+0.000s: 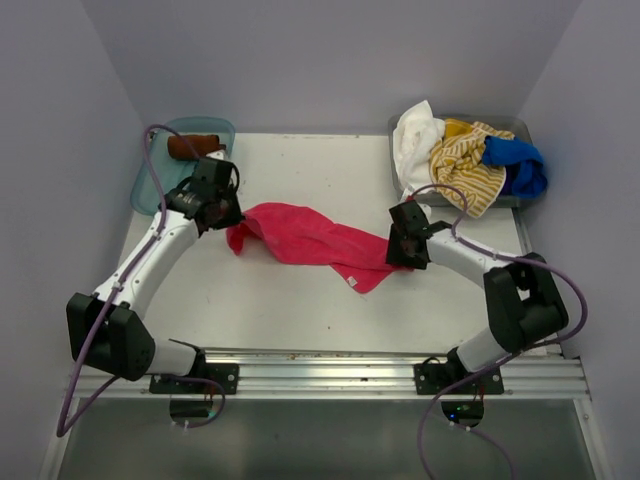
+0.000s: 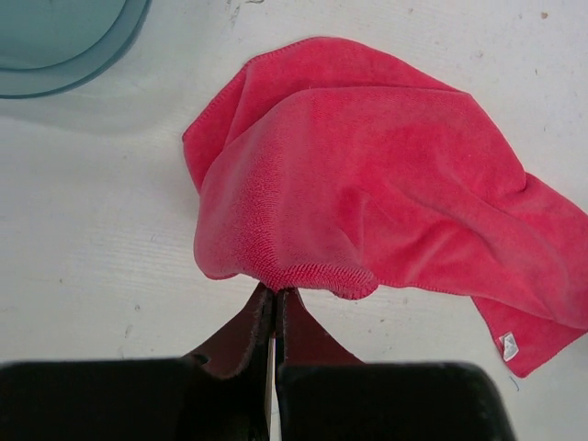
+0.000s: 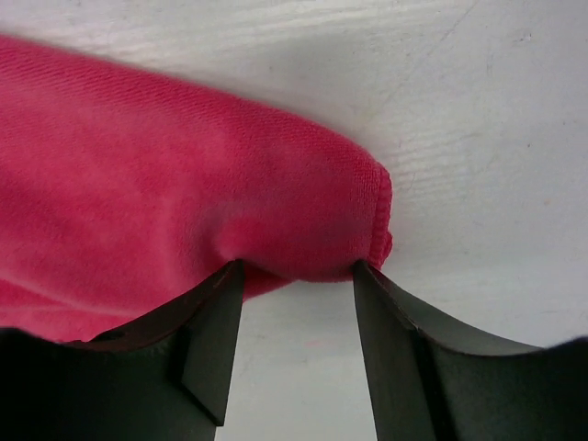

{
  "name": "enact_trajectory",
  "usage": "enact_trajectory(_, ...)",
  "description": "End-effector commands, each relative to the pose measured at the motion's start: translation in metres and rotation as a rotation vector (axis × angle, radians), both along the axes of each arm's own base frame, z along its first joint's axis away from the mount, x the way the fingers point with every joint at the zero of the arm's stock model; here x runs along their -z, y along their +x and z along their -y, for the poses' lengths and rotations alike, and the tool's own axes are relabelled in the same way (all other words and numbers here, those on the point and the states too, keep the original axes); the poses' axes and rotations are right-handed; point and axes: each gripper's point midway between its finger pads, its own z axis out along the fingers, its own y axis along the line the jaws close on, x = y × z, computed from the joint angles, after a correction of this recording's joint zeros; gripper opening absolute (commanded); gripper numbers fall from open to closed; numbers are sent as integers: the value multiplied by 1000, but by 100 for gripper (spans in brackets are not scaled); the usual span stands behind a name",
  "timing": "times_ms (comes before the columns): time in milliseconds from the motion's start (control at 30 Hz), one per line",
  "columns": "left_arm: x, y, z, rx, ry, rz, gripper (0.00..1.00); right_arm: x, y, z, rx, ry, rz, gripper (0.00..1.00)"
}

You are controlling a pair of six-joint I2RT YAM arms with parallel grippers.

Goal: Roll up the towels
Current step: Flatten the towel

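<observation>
White tabletop (image 1: 300,310) fills the cell, boxed by pale lilac walls, with 2 arms bolted at its near edge. At the far right corner sits a grey bin (image 1: 522,126) heaped with 3 unrolled cloths: a white towel (image 1: 414,140), a striped towel (image 1: 466,160) and a blue towel (image 1: 520,162). At the far left corner a teal tray (image 1: 143,192) holds 1 rust-brown towel (image 1: 193,146), already a tight roll.

Mid-table, the pink towel (image 1: 310,240) stretches as a loose, wrinkled band between the 2 grippers, its middle sagging toward the table. The left gripper (image 2: 275,296) is clamped on the towel's left hem, jaws pressed together. The right gripper (image 3: 296,271) stands with its jaws apart and the towel's right end lying between the tips, so it is closing but not yet gripping that end.

Judging by the drape, the cloth is light, limp and plush: it will fold wherever unsupported and will not slip easily. Corners or the stitched hem give the firmest hold; a flat spread seems needed before rolling. A small white label (image 2: 507,344) marks the near right corner.
</observation>
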Motion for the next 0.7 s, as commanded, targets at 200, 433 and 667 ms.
enact_trajectory(200, -25, 10, -16, -1, -10, 51, 0, -12, 35, 14, 44, 2, 75, 0)
enact_trajectory(433, -127, 78, 1, 34, -72, 265, 0, -157, 95, 34, 94, 76, 378, 0)
enact_trajectory(667, -247, 124, -16, 32, -229, 489, 0, -276, 112, 47, 121, 118, 576, 0)
